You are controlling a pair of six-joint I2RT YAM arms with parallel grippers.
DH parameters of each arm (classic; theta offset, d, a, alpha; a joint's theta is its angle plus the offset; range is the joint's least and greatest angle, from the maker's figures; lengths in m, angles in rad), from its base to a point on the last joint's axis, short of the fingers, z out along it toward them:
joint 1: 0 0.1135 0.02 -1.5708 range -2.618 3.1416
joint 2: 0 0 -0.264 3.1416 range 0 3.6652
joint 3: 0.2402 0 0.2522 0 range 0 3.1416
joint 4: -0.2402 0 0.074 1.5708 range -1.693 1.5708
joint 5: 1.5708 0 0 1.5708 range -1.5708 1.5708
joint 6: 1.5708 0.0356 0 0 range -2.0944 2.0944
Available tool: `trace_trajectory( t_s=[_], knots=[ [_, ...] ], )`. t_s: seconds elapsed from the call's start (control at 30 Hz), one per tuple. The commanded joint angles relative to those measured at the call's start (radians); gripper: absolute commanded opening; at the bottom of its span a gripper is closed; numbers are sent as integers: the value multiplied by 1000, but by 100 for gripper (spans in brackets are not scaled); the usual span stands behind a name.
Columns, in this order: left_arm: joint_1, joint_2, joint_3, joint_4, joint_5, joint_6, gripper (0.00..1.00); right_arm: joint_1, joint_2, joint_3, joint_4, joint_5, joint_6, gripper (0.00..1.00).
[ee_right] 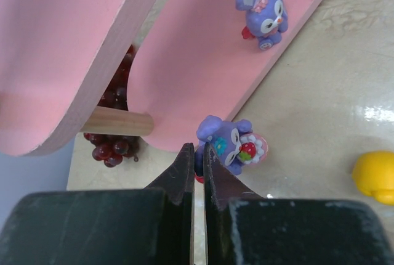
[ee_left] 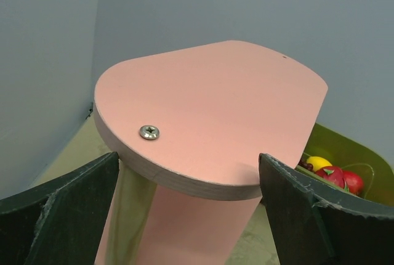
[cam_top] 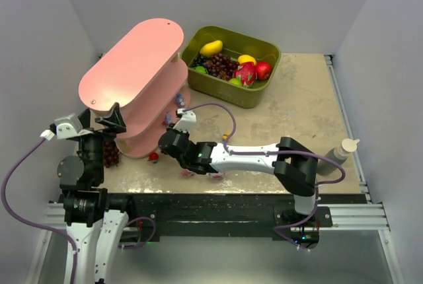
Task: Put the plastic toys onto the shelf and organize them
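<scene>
The pink shelf [cam_top: 132, 53] stands at the left of the table. My left gripper [cam_top: 109, 120] hangs open at its near end; its top board [ee_left: 209, 105] lies between the wide-apart fingers, untouched. My right gripper [ee_right: 199, 148] reaches to the bottom board's edge [ee_right: 184, 61] and is shut on a thin part of a purple plastic toy [ee_right: 231, 145] with a strawberry. Another purple toy [ee_right: 263, 9] stands on that board. A yellow toy [ee_right: 374, 175] and a red one [cam_top: 153, 157] lie on the table, and pink ones [cam_top: 198, 174] lie under the right arm.
An olive-green bin [cam_top: 258, 96] of larger fruits sits behind the shelf on the right. A dark red grape bunch [cam_top: 110, 155] lies at the shelf's near left foot. A squeeze bottle [cam_top: 340, 152] stands at the table's right edge. Grey walls close in on both sides.
</scene>
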Motion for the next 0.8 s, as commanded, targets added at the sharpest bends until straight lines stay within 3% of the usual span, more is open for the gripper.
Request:
trace_trajectory(
  t_s=[0.0,0.3,0.77],
  knots=[
    [10,-33,4,41,72,20,99,5,18,86,76,31,22,0],
    [12,-82,20,70,124,34,98,6,80,127,132,47,19,0],
    [10,-180,0,106,63,14,98,23,166,209,149,77,40,0]
  ],
)
